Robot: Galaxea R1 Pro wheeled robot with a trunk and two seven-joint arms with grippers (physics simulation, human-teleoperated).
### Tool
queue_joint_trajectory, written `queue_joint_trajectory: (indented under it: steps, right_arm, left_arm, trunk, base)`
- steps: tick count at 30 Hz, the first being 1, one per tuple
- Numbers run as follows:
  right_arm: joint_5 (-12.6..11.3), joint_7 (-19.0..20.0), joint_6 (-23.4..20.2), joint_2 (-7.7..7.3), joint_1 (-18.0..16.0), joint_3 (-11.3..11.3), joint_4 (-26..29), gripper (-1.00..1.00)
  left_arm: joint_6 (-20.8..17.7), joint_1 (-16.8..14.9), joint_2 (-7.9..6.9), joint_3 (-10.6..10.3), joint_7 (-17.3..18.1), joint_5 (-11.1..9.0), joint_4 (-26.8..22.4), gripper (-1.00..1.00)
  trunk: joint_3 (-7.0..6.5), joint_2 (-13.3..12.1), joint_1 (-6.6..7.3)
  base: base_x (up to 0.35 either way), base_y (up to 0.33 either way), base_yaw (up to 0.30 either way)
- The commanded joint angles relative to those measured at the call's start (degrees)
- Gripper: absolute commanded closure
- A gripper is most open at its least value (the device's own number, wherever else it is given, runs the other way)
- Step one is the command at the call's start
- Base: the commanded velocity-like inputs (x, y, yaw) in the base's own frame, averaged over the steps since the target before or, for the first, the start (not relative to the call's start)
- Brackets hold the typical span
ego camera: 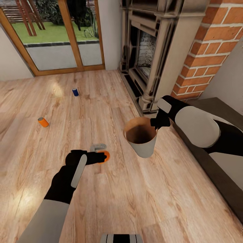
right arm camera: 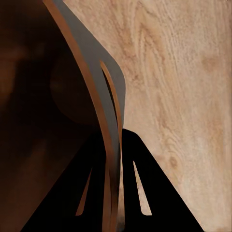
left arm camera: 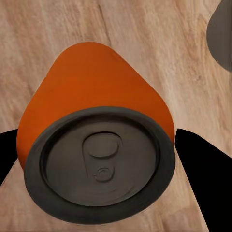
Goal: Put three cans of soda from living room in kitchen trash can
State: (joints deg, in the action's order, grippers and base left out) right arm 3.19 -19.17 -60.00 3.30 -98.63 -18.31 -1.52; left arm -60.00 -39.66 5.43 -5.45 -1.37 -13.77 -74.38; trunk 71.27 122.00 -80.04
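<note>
Holding an orange can (ego camera: 105, 156) pinched in the left claw (ego camera: 100, 157) at lower centre, right claw (ego camera: 156, 123) clamped on the trash can (ego camera: 143, 145) rim mid-frame; next, probably, carry can over the bin mouth and release.

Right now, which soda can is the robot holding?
The orange can in the left hand, near the trash can. The other orange can and the blue can sit on the floor.
</note>
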Motion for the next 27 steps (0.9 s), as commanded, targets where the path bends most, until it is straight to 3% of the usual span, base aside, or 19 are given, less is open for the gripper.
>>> queue_joint_trajectory:
  steps: [1,17,27]
  right_arm:
    - [-0.2,0.2,0.0,-0.05,0.1,0.0,0.0,1.0]
    - [-0.2,0.3,0.0,-0.18,6.0,2.9,4.3,1.0]
    - [-0.2,0.2,0.0,-0.19,9.0,3.3,7.4,1.0]
  left_arm:
    - [0.0,0.0,-0.12,0.0,0.0,0.0,-0.5,1.0]
    - [0.0,0.0,-0.72,0.0,0.0,0.1,-2.4,1.0]
    - [0.0,0.0,-0.91,-0.1,0.0,0.1,-2.4,1.0]
  trunk:
    - [-0.19,-0.4,0.23]
    - [-3.06,-6.8,3.74]
    - [-4.85,-10.8,5.94]
  base:
    - [0.0,0.0,0.0]
    - [0.0,0.0,0.0]
    - [0.0,0.0,0.0]
